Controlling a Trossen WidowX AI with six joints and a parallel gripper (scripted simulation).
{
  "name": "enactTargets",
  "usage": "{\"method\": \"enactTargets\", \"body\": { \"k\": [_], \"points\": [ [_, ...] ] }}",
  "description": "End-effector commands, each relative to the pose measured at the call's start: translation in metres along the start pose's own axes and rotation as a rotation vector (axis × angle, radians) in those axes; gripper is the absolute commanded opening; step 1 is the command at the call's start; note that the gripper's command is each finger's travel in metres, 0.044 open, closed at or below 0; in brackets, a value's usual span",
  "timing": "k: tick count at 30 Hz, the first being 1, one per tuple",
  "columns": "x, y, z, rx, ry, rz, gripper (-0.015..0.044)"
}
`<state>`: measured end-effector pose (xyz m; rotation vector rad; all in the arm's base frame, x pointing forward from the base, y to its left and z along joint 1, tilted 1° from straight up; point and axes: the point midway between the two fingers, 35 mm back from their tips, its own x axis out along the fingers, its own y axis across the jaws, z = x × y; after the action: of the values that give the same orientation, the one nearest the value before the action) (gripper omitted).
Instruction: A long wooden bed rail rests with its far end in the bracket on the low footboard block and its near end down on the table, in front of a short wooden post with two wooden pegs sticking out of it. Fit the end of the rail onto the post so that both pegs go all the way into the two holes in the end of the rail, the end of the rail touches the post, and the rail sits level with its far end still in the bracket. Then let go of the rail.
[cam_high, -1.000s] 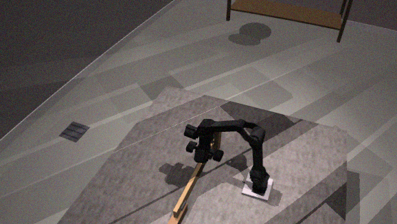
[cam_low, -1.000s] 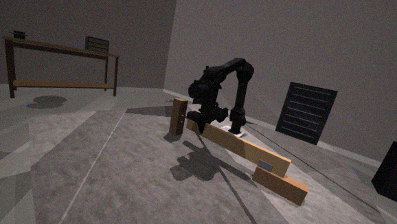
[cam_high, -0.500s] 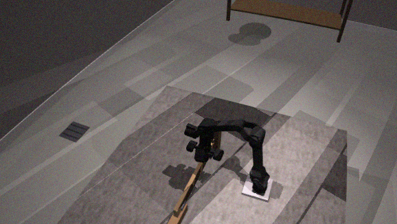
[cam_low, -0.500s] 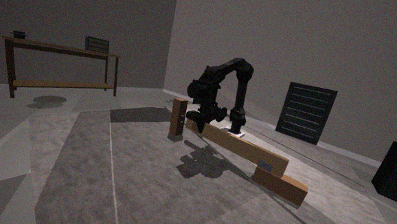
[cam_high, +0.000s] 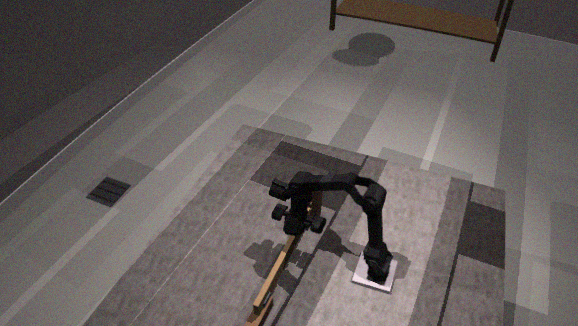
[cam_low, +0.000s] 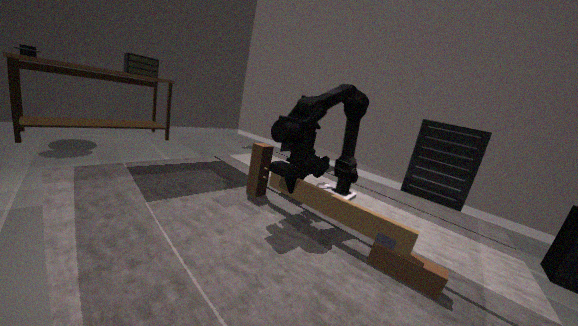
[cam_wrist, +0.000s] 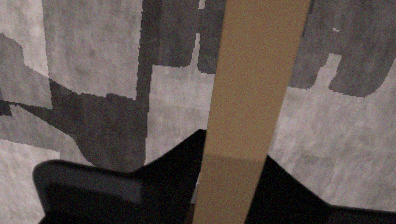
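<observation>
The long wooden rail (cam_high: 271, 281) (cam_low: 345, 211) (cam_wrist: 255, 90) runs from the footboard block (cam_low: 407, 272) (cam_high: 261, 316) to just short of the wooden post (cam_low: 259, 170) (cam_high: 317, 202). Its far end sits at the bracket (cam_low: 385, 240). Its near end is held off the table, and the rail looks about level. My gripper (cam_low: 290, 184) (cam_wrist: 221, 140) is shut on the rail near the post end. A narrow gap with the pegs (cam_low: 264, 176) shows between post and rail end in the exterior view. The rail's holes are hidden, and its post end is out of the wrist view.
The arm's white base plate (cam_high: 358, 279) (cam_low: 351, 196) is to one side of the rail. A wooden workbench (cam_low: 90, 71) stands far behind. A dark slatted panel (cam_low: 446, 162) leans near the wall. Shadows of the arm fall around the rail.
</observation>
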<state>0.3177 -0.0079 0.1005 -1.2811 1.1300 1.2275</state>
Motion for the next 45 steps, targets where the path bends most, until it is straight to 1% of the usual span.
{"method": "enactTargets", "body": {
  "k": [1,45],
  "points": [
    [0.000,0.000,-0.002,-0.001,0.002,-0.001,0.0000],
    [-0.001,0.000,-0.016,-0.001,0.004,-0.001,0.0000]
  ]
}}
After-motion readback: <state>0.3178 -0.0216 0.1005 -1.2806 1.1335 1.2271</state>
